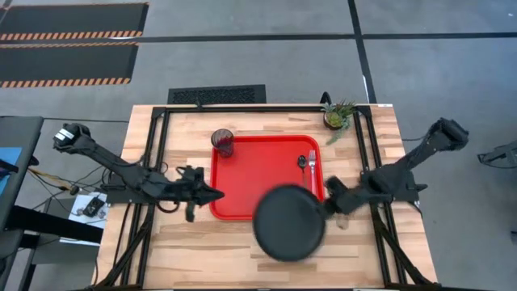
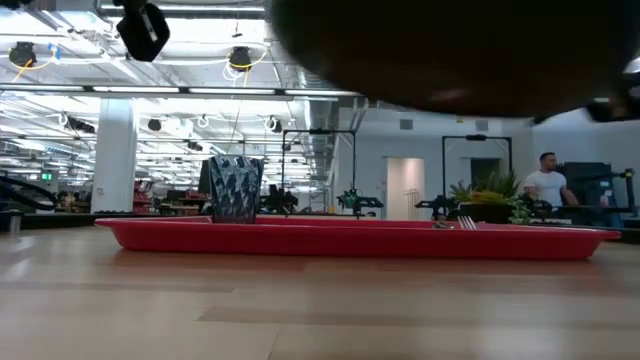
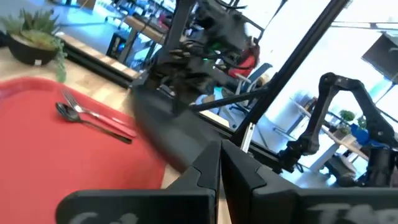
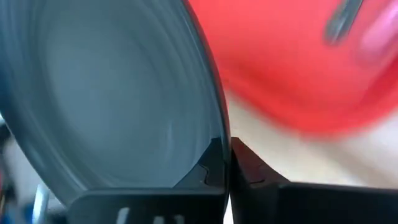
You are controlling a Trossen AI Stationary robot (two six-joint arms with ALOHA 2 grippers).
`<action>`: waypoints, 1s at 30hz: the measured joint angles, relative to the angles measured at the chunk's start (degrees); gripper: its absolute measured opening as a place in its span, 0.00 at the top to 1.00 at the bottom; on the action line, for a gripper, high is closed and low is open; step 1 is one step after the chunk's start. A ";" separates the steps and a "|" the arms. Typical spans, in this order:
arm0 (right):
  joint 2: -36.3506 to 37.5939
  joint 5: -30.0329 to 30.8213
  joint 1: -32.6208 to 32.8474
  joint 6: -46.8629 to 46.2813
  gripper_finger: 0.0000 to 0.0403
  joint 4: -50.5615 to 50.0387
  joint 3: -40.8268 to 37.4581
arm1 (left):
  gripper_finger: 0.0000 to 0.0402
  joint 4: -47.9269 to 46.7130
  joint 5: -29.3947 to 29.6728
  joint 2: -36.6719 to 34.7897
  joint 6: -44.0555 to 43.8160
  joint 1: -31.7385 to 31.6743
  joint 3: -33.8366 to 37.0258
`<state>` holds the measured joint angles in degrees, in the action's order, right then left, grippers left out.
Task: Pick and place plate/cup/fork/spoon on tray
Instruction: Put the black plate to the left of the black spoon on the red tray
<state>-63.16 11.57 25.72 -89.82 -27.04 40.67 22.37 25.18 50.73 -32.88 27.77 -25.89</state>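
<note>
The black plate (image 1: 289,222) is in the air over the red tray's (image 1: 258,174) near right corner and the table in front of it. It fills the top of the low view (image 2: 450,50). My right gripper (image 1: 327,206) is shut on its right rim. The dark cup (image 1: 223,143) stands in the tray's far left corner. The dark spoon (image 1: 302,164) and the pink fork (image 1: 312,171) lie side by side on the tray's right part. My left gripper (image 1: 215,194) is shut and empty at the tray's left edge. My right gripper pinches the plate's rim (image 4: 217,137) between its two fingers, one on each face of the plate. The fingers come from the table's right side. The plate is lifted clear of the tray and the table and looks roughly level from above.
A small potted green plant (image 1: 338,115) stands at the table's far edge, right of the tray. The tray's middle (image 1: 262,182) is bare. Bare wood lies along the table's near edge (image 1: 202,259). A person (image 2: 546,185) stands in the room beyond the table.
</note>
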 joint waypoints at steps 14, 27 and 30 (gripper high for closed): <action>-21.81 -16.33 -31.87 12.78 0.98 8.15 5.45 | 1.00 -13.49 -1.92 -15.11 6.36 -0.06 1.95; -30.56 -19.00 -35.98 13.42 0.98 8.89 9.09 | 1.00 -18.12 -0.88 -19.32 7.11 -0.11 1.93; -31.33 -19.01 -36.63 13.39 0.97 8.88 9.49 | 1.00 -19.02 -0.65 -19.29 6.99 -0.11 1.93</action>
<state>-94.49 -7.44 -10.91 -76.42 -18.17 50.16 3.35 24.53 31.44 -25.88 27.66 -23.97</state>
